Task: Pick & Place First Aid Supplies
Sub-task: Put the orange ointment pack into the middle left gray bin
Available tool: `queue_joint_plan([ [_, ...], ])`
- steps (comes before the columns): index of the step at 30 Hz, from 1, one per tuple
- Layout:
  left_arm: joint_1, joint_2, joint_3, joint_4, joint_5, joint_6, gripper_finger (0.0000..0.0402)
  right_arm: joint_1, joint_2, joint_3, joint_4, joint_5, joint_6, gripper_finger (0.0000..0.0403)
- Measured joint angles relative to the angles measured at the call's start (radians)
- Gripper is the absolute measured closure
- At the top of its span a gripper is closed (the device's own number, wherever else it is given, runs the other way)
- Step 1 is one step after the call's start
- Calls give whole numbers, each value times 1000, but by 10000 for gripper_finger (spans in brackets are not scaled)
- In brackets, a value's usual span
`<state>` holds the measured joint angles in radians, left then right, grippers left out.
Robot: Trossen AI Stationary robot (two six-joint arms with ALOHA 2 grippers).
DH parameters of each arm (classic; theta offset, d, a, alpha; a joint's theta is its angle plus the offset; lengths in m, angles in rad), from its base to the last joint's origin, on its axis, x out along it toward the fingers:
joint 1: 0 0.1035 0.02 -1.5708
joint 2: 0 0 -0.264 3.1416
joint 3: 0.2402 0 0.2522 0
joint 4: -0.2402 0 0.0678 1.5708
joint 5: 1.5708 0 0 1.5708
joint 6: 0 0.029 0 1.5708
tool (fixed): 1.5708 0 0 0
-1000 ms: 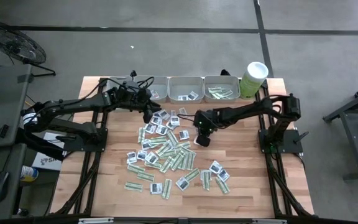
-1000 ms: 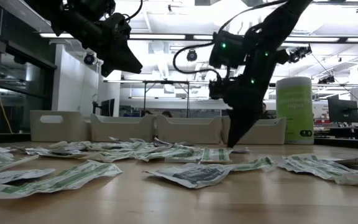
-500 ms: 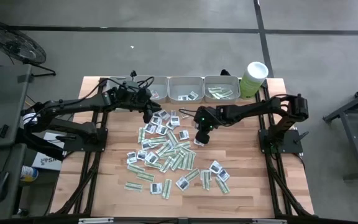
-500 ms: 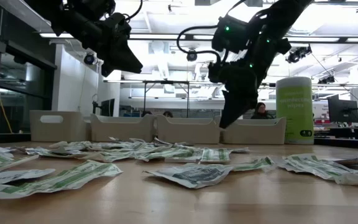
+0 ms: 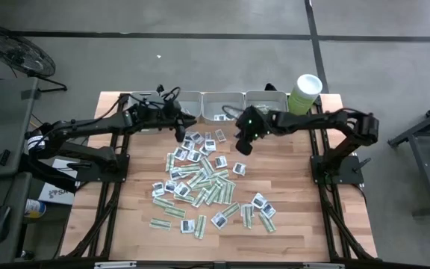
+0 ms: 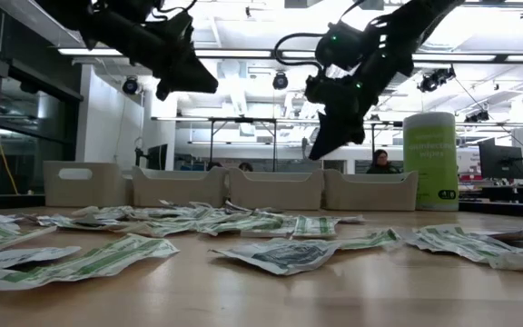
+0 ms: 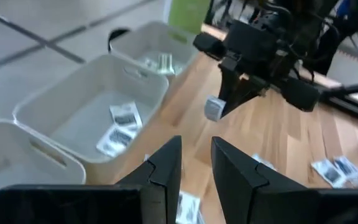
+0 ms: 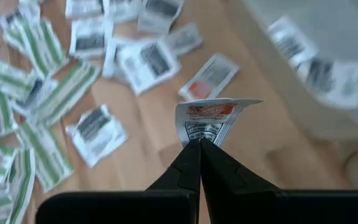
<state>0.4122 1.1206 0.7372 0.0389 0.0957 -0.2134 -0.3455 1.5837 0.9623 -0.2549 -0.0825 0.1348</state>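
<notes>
Right gripper (image 8: 200, 142) clenched on white sachet (image 8: 213, 118), held above desk (image 5: 297, 187) near middle tray (image 5: 222, 107). Left gripper (image 7: 196, 158) parted, nothing held, raised by left tray (image 5: 187, 99). Other sachets (image 5: 200, 179) scattered on desk.

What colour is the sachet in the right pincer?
White with an orange-red band and dark print; the sachet shows best in the right wrist view.
</notes>
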Motion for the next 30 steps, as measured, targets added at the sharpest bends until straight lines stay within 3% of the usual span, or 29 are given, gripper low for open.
queue_joint_plan([
  [10, 0, 0, 0, 98, -82, -30, 315, -114, -1, 178, -86, -88, -113, 402],
  [20, 0, 0, 0, 100, -218, -38, 315, -171, -1, 202, -62, -175, -172, 402],
  [30, 0, 8, 1, 104, -251, -51, 315, -169, 35, 202, 247, -240, -118, 402],
])
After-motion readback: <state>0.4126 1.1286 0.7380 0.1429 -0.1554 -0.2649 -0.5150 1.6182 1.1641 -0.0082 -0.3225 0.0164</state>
